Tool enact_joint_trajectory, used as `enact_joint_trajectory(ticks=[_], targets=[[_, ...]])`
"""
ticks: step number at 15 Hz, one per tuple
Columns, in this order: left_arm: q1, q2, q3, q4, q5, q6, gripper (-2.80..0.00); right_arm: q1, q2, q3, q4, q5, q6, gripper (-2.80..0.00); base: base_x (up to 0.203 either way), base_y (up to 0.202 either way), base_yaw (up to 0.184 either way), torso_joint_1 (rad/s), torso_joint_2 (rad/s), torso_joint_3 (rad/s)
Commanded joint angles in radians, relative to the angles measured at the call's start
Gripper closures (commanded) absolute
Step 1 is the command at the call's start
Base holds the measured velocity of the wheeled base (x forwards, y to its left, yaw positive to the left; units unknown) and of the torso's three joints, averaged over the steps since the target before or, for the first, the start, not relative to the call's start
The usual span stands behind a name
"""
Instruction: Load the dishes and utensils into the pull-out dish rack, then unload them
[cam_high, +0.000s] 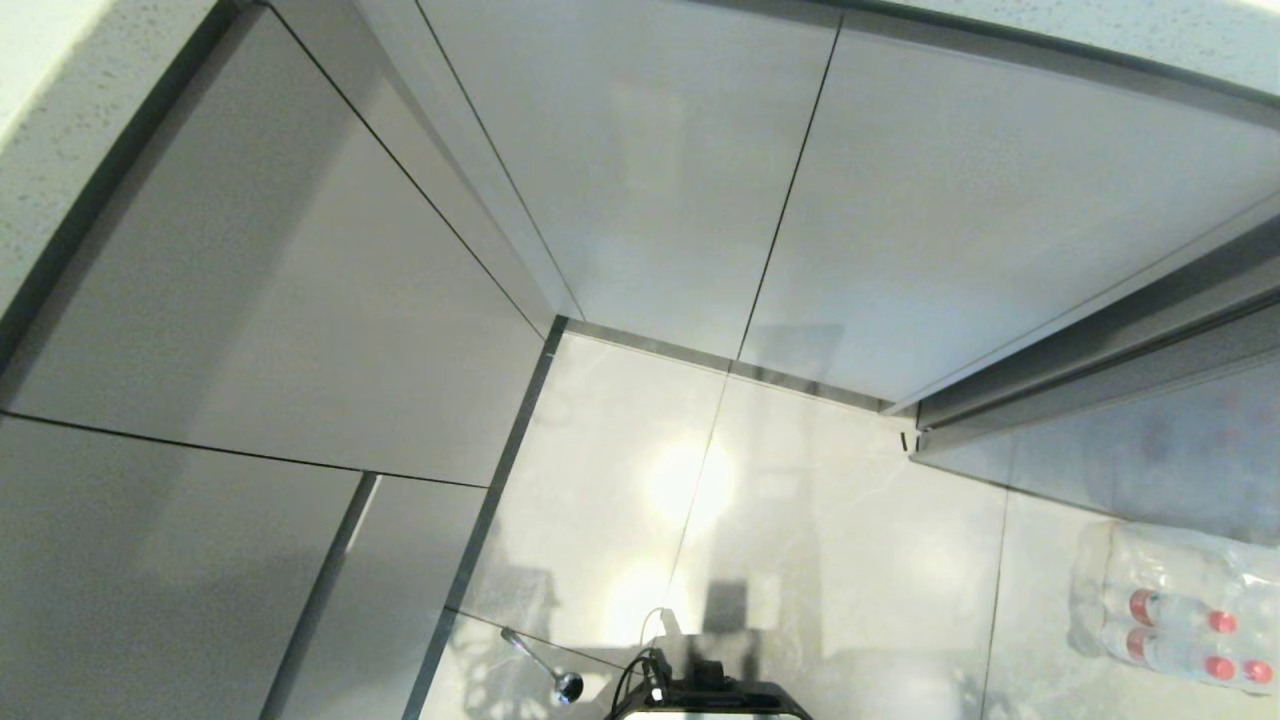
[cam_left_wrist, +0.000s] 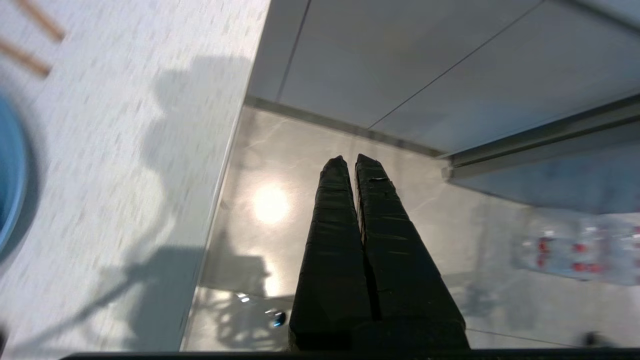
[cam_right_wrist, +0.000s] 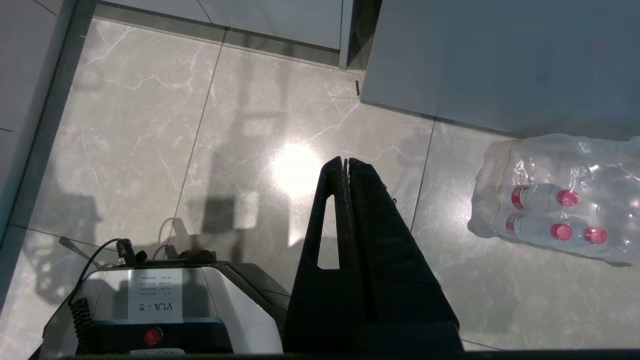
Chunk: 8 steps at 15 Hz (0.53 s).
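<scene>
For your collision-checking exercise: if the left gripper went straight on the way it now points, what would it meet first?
Probably the floor. The shut left gripper holds nothing and points past the counter edge toward tiles before the cabinets; depth is unclear.

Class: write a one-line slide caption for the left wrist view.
Shut black left pincer above glossy grey floor tiles, beside speckled white countertop.

1. Kitchen, fitted units: flat handleless grey cabinet fronts (cam_high: 620, 150) meeting in a corner, plinth strip at floor level.
2. Speckled pale stone-look countertop (cam_left_wrist: 125, 150) runs above the fronts; a blue plate (cam_left_wrist: 9, 170) and chopsticks (cam_left_wrist: 30, 40) lie on it.
3. Glossy marbled floor tiles (cam_right_wrist: 250, 125).
4. Shrink-wrapped pack of red-capped water bottles (cam_right_wrist: 555, 205) on the floor beside a cabinet.
</scene>
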Motion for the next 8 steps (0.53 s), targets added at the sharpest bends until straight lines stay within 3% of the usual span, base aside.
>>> enact_joint_trajectory(ticks=[1, 5, 8], targets=[[0.060, -0.173, 0.126, -0.006, -0.008, 0.021, 0.00, -0.001, 0.002, 0.000, 0.000, 0.000, 0.000, 0.00, 0.000, 0.000, 0.000, 0.000, 0.00, 0.000], [0.158, -0.406, 0.419, -0.037, -0.017, 0.106, 0.00, -0.001, 0.001, 0.000, 0.000, 0.000, 0.000, 0.00, 0.000, 0.000, 0.000, 0.000, 0.00, 0.000], [0.176, -0.555, 0.662, -0.116, 0.011, 0.174, 0.00, 0.000, 0.002, 0.000, 0.000, 0.000, 0.000, 0.00, 0.000, 0.000, 0.000, 0.000, 0.00, 0.000]])
